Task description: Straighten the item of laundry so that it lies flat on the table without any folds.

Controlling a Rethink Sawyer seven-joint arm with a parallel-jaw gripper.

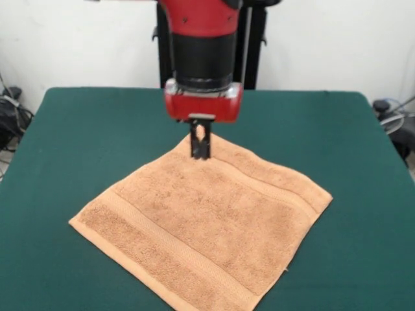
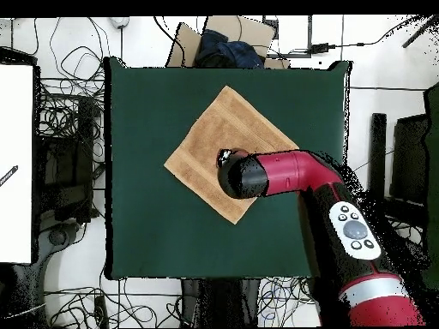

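— While the arm hangs over the middle of the green tabletop (image 1: 337, 129), we see the towel (image 1: 207, 233) spread out like a diamond, stripes along two edges.

— And we find the jaws (image 1: 200, 153) pointing straight down over its middle, tips close together, well above the cloth.

— Gripping it?

— No. From overhead, the wrist hides only part of the cloth.

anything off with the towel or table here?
Nothing stands out. The towel lies spread flat on the table, turned diagonal to its edges, no folds visible. The gripper is above its middle.
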